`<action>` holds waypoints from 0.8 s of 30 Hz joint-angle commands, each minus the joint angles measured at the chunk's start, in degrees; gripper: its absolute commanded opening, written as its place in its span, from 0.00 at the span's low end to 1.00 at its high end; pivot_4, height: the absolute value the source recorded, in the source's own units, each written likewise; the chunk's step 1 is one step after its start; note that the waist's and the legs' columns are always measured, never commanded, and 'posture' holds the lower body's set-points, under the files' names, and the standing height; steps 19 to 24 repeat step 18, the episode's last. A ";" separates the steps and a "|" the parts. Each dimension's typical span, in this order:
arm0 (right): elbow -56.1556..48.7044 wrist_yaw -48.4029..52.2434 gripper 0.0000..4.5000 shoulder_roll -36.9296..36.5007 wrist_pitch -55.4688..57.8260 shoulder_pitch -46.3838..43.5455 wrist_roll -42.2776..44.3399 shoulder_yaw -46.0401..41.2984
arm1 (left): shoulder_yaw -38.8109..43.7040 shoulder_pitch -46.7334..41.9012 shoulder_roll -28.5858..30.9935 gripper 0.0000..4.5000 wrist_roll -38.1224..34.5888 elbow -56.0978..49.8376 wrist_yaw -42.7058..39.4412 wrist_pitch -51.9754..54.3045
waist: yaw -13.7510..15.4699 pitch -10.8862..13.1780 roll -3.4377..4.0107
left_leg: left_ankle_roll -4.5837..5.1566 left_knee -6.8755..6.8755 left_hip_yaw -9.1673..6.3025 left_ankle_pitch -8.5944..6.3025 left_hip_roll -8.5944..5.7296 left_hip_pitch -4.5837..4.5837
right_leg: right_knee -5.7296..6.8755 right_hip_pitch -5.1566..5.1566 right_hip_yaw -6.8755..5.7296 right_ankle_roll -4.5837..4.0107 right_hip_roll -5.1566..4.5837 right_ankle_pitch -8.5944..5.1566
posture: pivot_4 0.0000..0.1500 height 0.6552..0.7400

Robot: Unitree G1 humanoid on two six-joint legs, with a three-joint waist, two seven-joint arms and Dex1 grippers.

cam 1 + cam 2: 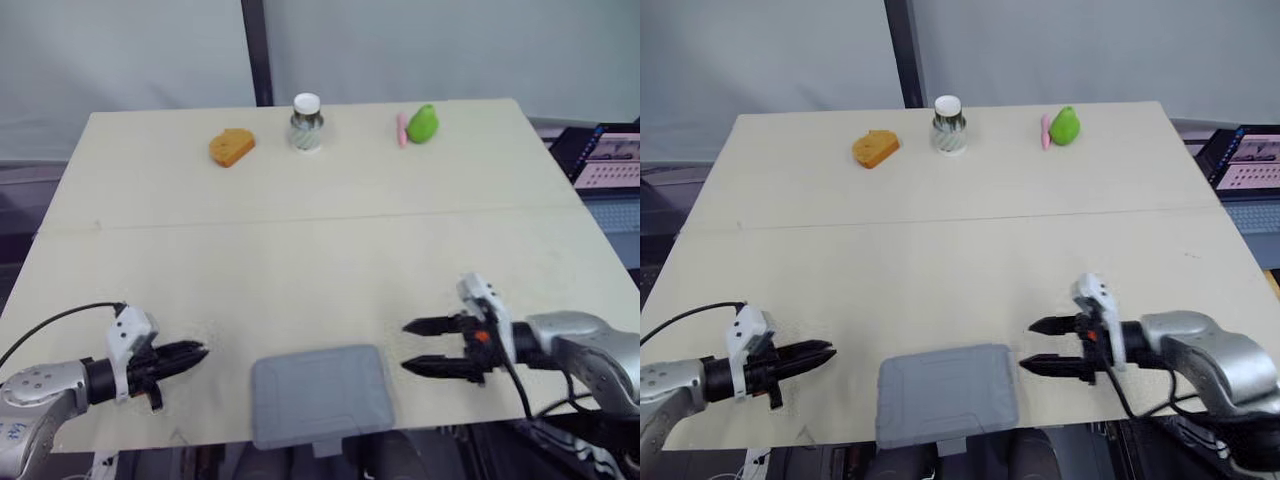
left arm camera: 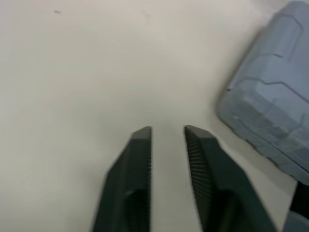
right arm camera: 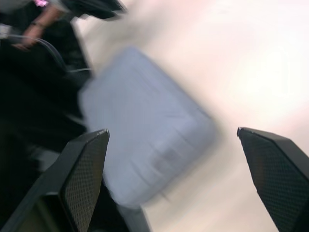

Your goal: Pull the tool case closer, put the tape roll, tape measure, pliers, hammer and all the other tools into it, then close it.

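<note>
A grey tool case (image 1: 320, 395) lies shut at the table's front edge, its latch tab hanging over the edge. My left gripper (image 1: 203, 352) is held above the table just left of the case, its black fingers drawn together with only a thin slit and nothing between them; the case's corner (image 2: 270, 121) shows past its tips. On the case's other side, my right gripper (image 1: 408, 346) is open and empty, with its fingertips pointing at the case's right side (image 3: 145, 130) and a small gap between them and it.
Along the far edge of the pale table (image 1: 330, 250) stand an orange bread-shaped object (image 1: 231, 147), a jar with a white lid (image 1: 307, 122) and a green pear-like object (image 1: 423, 124) beside a pink piece (image 1: 401, 129). A laptop (image 1: 608, 160) sits off the table's right side.
</note>
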 commanded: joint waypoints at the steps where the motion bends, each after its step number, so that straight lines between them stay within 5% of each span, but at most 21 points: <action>1: 7.31 1.91 1.00 -1.93 -9.29 3.51 -4.31 -6.76 | 5.98 0.97 0.98 0.64 1.59 4.36 -0.01 -3.48 | -0.06 -0.02 -0.04 | 0.00 0.00 0.02 0.00 0.00 0.01 | 0.01 0.00 0.01 0.00 0.00 0.00 | 1.00 1.00; 4: 13.78 2.30 1.00 -2.16 -13.36 4.26 -6.29 -9.26 | 8.26 1.81 1.56 0.95 3.32 9.50 -0.87 -6.45 | -0.36 -0.03 -0.04 | 0.00 0.00 0.07 0.00 0.02 0.07 | 0.03 0.00 0.01 0.00 0.01 0.00 | 1.00 1.00; 5: 15.83 2.55 1.00 -2.36 -14.55 4.38 -7.06 -9.75 | 8.95 2.02 1.74 0.99 3.87 11.29 -1.11 -7.51 | -0.42 -0.03 -0.04 | 0.00 -0.01 0.08 0.00 0.02 0.08 | 0.02 -0.01 0.01 0.00 0.01 0.00 | 1.00 1.00; 14: 28.08 4.78 1.00 -2.86 -21.59 2.09 -11.48 -9.21 | 10.03 -0.16 2.09 0.99 5.58 17.64 -0.81 -12.25 | -0.08 -0.03 -0.05 | 0.01 0.03 0.13 0.00 0.03 0.06 | 0.08 -0.06 0.01 0.00 -0.01 0.00 | 1.00 1.00; 24: 30.38 5.86 1.00 -2.48 -23.18 0.91 -12.73 -8.21 | 9.80 -1.87 1.92 0.99 5.83 18.13 -0.25 -12.58 | -0.23 -0.03 -0.05 | 0.01 0.03 0.12 0.00 0.03 0.05 | 0.09 -0.06 0.01 0.00 -0.01 0.00 | 1.00 1.00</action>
